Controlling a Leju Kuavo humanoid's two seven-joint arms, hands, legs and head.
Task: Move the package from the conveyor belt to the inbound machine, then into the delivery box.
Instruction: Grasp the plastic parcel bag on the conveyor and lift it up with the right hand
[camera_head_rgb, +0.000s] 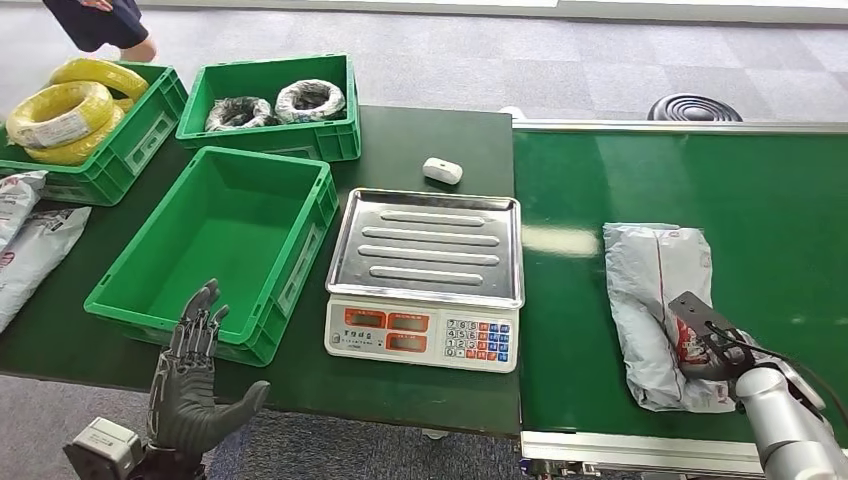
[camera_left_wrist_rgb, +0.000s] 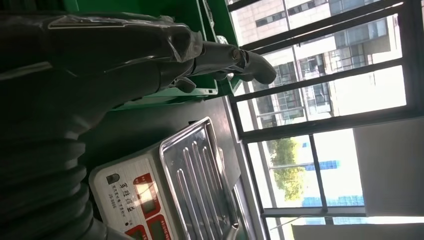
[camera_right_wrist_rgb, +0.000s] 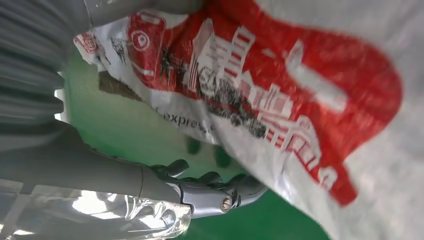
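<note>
package (camera_head_rgb: 660, 300): flat on the belt (camera_head_rgb: 780, 200), near its front edge
right hand (camera_head_rgb: 715, 345): on package's near end; grip unclear
left hand (camera_head_rgb: 195, 385): fingers apart, before the empty bin (camera_head_rgb: 130, 290)
scale (camera_head_rgb: 425, 280): between bin and belt

Yellow cable coils (camera_head_rgb: 62, 115) in a crate, black-wrapped coils (camera_head_rgb: 275, 104) — white device (camera_head_rgb: 442, 170)

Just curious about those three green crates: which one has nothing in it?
The nearest green crate, just left of the scale. The far-left crate holds yellow cable coils; the back crate holds two dark wrapped coils.
</note>
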